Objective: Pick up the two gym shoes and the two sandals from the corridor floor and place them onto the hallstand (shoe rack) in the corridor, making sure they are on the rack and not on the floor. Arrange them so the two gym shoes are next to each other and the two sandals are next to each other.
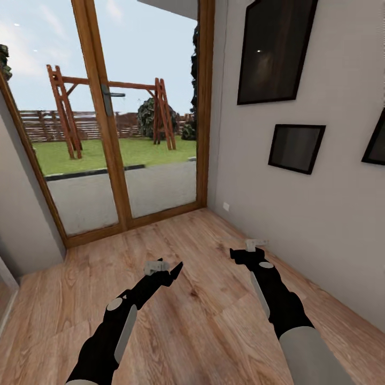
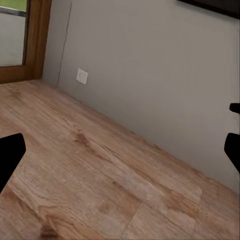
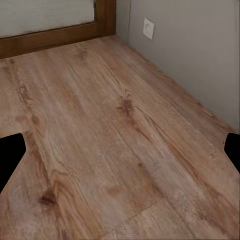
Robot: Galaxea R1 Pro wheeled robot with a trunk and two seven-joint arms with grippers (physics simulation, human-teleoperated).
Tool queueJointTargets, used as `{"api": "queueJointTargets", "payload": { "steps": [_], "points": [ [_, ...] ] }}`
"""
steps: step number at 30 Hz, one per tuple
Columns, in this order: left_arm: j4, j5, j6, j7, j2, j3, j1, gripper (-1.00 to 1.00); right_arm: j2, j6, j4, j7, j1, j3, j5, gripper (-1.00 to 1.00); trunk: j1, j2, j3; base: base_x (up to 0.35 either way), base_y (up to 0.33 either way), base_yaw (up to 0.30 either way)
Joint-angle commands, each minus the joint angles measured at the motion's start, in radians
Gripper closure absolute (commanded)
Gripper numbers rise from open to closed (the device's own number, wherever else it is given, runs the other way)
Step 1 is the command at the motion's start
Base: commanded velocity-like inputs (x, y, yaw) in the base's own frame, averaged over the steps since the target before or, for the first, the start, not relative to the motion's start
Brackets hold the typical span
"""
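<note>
Bare corridor floor runs between wall and glass door.

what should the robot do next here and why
Probably turn the base to search the corridor. Both end effectors, left and right, hang empty over bare wood floor, facing the glass door and a wall with dark frames.

— What lies below the camera?
— The corridor floor, light wood-grain planks, meeting a grey wall with a white socket.
— And the gripper?
— Two black fingertips at opposite edges, spread wide apart, holding nothing. A wooden door frame stands beyond.
</note>
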Motion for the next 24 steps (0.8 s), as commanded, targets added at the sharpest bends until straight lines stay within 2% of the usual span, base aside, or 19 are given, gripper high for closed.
{"api": "queueJointTargets", "payload": {
  "steps": [1, 9, 24],
  "points": [
    [0.000, 0.008, 0.008, -0.007, -0.001, 0.003, 0.000, -1.00, 0.000, 0.007, -0.001, -0.003, -0.001, 0.002, 0.007, -1.00, 0.000, 0.000, -0.001, 0.252, 0.141, -0.122],
    [-0.001, 0.008, 0.008, -0.007, -0.001, 0.003, 0.000, -1.00, 0.000, 0.007, -0.002, -0.003, -0.001, 0.002, 0.007, -1.00, 0.000, 0.000, 0.000, 0.281, 0.174, -0.100],
    [0.000, 0.008, 0.008, -0.007, -0.001, 0.003, 0.000, -1.00, 0.000, 0.007, -0.002, -0.003, -0.001, 0.002, 0.007, -1.00, 0.000, 0.000, 0.000, 0.291, 0.185, -0.255]
  ]
}}
